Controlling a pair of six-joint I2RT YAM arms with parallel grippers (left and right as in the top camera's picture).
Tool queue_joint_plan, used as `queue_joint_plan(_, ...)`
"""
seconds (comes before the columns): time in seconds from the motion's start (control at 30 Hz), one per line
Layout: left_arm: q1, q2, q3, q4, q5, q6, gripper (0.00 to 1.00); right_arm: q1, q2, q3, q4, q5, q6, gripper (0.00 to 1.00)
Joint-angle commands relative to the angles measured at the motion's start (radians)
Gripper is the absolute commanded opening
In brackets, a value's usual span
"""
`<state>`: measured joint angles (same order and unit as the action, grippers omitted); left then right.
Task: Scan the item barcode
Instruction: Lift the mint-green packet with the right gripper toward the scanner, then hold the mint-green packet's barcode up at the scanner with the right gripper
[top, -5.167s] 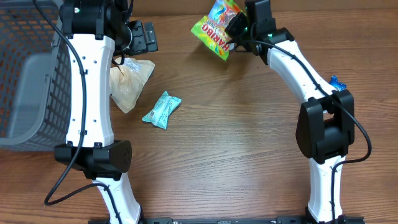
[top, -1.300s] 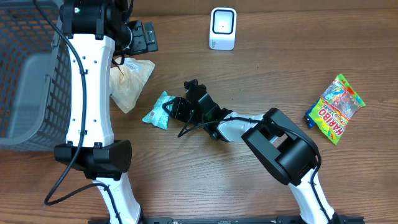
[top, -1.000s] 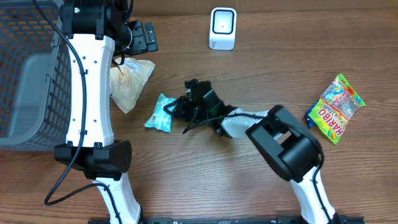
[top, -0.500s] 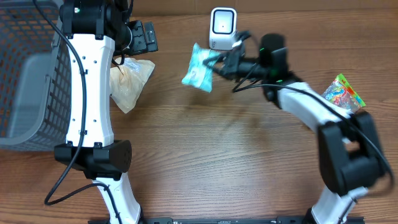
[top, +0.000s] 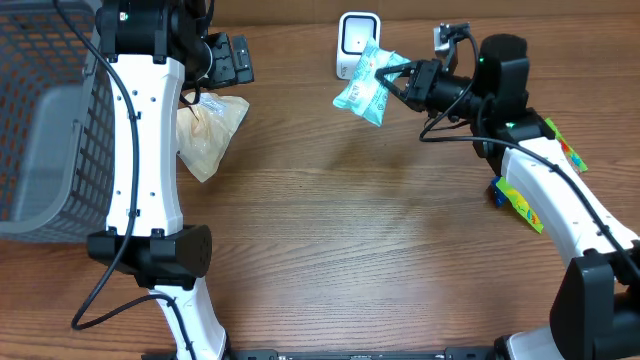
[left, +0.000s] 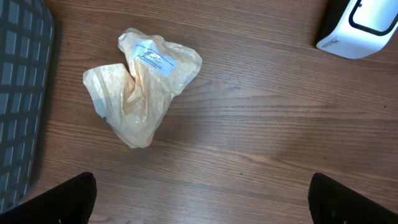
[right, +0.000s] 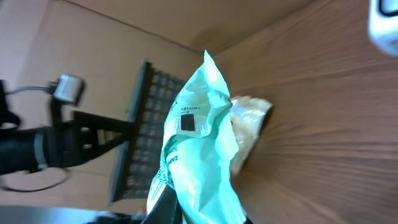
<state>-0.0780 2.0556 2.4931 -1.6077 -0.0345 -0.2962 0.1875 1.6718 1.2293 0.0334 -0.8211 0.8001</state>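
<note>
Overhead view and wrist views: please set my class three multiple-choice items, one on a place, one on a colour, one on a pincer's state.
1. Where is the teal packet?
A. in a drawer
B. on the floor
C. held up by the right pincer near the white scanner

2. What colour is the crumpled bag?
A. pale yellow
B. red
C. black

3. How does the left pincer stand?
A. shut on the bag
B. open, holding nothing
C. shut on a cable

Key:
1 C, the packet hangs from the pincer beside the scanner.
2 A, the left wrist view shows it yellowish.
3 B, its fingers sit wide apart at the frame's corners with nothing between them.
</note>
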Motion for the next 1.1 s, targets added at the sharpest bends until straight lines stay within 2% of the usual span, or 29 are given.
queue_joint_plan(0.0,-0.001,-0.015,-0.006,0.001,0.002,0.004,1.00,0.022,-0.044,0.016,0.015,0.054,-0.099,0.04)
queue_joint_plan(0.33,-0.001,-0.015,-0.006,0.001,0.002,0.004,1.00,0.023,-0.045,0.016,0.041,0.110,-0.100,0.04)
queue_joint_plan(0.47,-0.001,-0.015,-0.006,0.001,0.002,0.004,1.00,0.042,-0.045,0.016,-0.016,0.260,-0.210,0.04)
queue_joint_plan(0.6,-0.001,-0.015,-0.006,0.001,0.002,0.004,1.00,0.133,-0.035,0.016,-0.095,0.727,-0.422,0.04)
queue_joint_plan(0.63,-0.001,-0.015,-0.006,0.001,0.002,0.004,1.00,0.185,-0.024,0.016,-0.071,0.964,-0.507,0.04)
queue_joint_plan(0.73,-0.001,-0.015,-0.006,0.001,0.002,0.004,1.00,0.258,0.008,0.016,0.061,1.213,-0.700,0.04)
queue_joint_plan(0.83,-0.001,-0.015,-0.006,0.001,0.002,0.004,1.00,0.299,0.062,0.016,0.235,1.299,-0.904,0.04)
queue_joint_plan(1.07,-0.001,-0.015,-0.006,0.001,0.002,0.004,1.00,0.305,0.267,0.016,0.564,1.308,-1.354,0.04)
